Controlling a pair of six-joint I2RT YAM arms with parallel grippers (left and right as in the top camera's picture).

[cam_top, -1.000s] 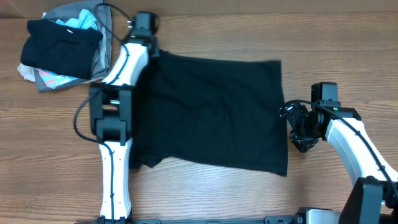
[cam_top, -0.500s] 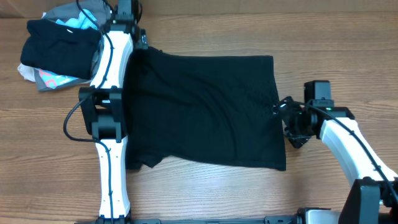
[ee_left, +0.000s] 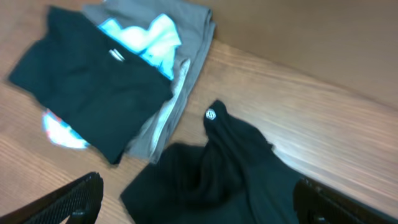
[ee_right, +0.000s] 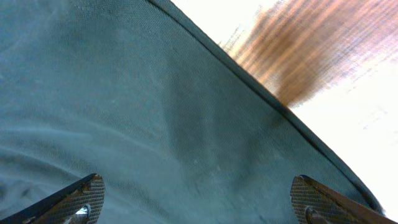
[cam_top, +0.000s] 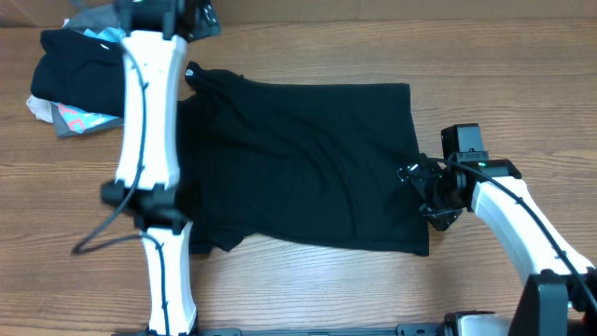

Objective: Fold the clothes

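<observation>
Wooden table [cam_top: 308, 289]: brown, grain running left to right

Heap of garments [cam_top: 84, 79] at the far-left corner in the overhead view
- Top: black garment [ee_left: 87, 93], roughly folded, small white tag [ee_left: 116, 55] near its upper edge
- Beneath: grey garment [ee_left: 186, 62], showing along the right side
- Light-blue fabric [ee_left: 146, 37] lying on the grey
- Pink-and-blue patterned piece [ee_left: 59, 130] poking out at the lower-left edge, blurred
</observation>
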